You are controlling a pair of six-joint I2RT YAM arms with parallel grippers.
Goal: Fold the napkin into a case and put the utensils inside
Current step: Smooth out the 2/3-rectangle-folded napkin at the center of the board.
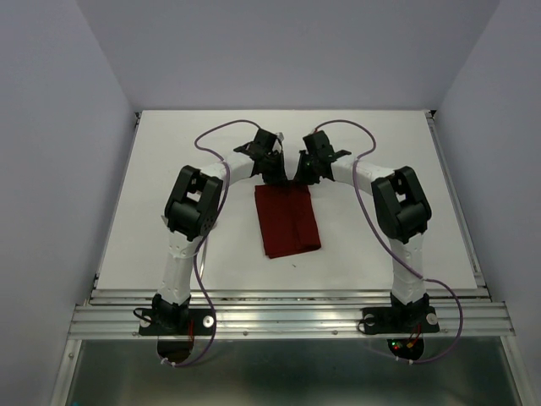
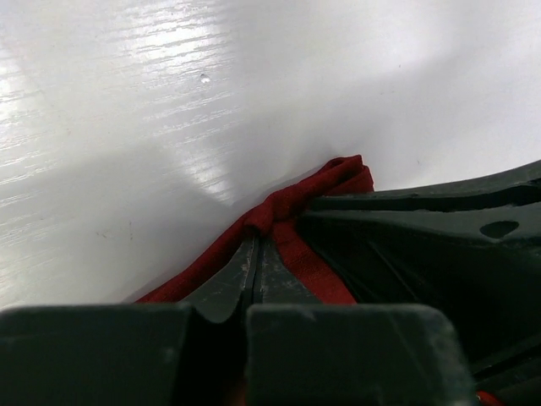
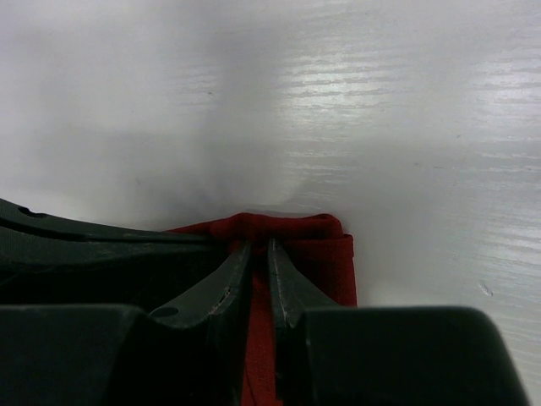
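The napkin (image 1: 287, 222) is a dark red cloth lying folded as a broad rectangle in the middle of the white table (image 1: 169, 169). Both grippers meet at its far edge. My left gripper (image 1: 275, 178) is shut on the far edge, near its middle. In the left wrist view its jaws (image 2: 256, 238) pinch a raised ridge of the napkin (image 2: 338, 179). My right gripper (image 1: 302, 178) is shut on the far edge, just right of its middle. In the right wrist view red napkin (image 3: 330, 254) runs between its nearly closed fingers (image 3: 260, 247). The utensils and a case are out of view.
The two gripper heads stand almost touching. The right one's black body (image 2: 423, 245) fills the right of the left wrist view, and the left one's (image 3: 84, 245) fills the left of the right wrist view. An aluminium rail (image 1: 287, 317) runs along the near edge.
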